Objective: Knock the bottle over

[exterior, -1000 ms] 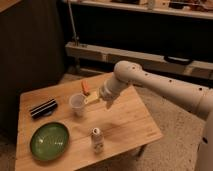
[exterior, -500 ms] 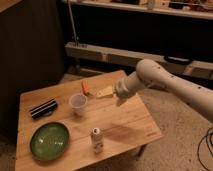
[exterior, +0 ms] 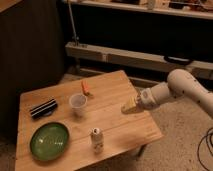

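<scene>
so the bottle (exterior: 97, 139) is upright near the front edge of the table (exterior: 115, 85), just right of the green plate (exterior: 49, 141), free for a sideways swipe I'd guess. The gripper (exterior: 131, 104) hangs over the right side, well apart, nearly closed, can't tell if it's holding anything

The bottle (exterior: 97, 139) is small and whitish, with a rounded cap and a pale label carrying darker marks. It stands upright on the wooden table (exterior: 111, 94), close to the front edge, just right of the green plate (exterior: 49, 140) and nearer the front than the cup (exterior: 78, 104). My gripper (exterior: 129, 105) hangs over the table's right side, apart from the bottle.
</scene>
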You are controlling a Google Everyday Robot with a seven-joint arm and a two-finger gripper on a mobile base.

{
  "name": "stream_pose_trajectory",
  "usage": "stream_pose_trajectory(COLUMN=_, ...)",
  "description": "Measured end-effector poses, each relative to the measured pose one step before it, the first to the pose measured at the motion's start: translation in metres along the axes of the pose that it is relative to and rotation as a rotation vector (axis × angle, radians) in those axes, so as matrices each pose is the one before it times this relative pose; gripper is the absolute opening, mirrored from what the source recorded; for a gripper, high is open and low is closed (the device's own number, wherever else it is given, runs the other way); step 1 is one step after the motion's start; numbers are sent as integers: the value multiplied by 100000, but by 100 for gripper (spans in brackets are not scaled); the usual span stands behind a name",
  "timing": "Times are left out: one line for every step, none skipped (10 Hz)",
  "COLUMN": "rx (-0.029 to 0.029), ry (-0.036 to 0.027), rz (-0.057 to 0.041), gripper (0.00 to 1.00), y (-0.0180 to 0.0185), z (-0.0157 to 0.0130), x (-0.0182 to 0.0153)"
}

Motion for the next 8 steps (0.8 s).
stream_pose_trajectory(rx=-173, ry=-2864, rz=-1150, gripper=0, y=-632, z=897, x=-1216)
stream_pose_trajectory(rx=-158, ry=-3592, rz=-1276, gripper=0, y=-714, z=1360, x=-1041)
stream_pose_trajectory(rx=-404, ry=-4490, rz=-1181, gripper=0, y=-1308, z=2529, x=-784)
stream_pose_trajectory(rx=-412, ry=-4081, rz=-1113, gripper=0, y=-1392, z=2434, x=-543)
stream_pose_trajectory(rx=-462, ry=-4535, rz=-1221, gripper=0, y=-1468, z=2592, x=-461)
stream_pose_trajectory(rx=39, ry=-6150, rz=-1152, gripper=0, y=-1908, z=3100, x=-175)
stream_pose_trajectory(rx=-608, ry=-5958, rz=-1591, gripper=0, y=-1082, z=2468, x=182)
stream_pose_trajectory(rx=-1099, ry=-1900, rz=-724, gripper=0, y=158, z=1005, x=99)
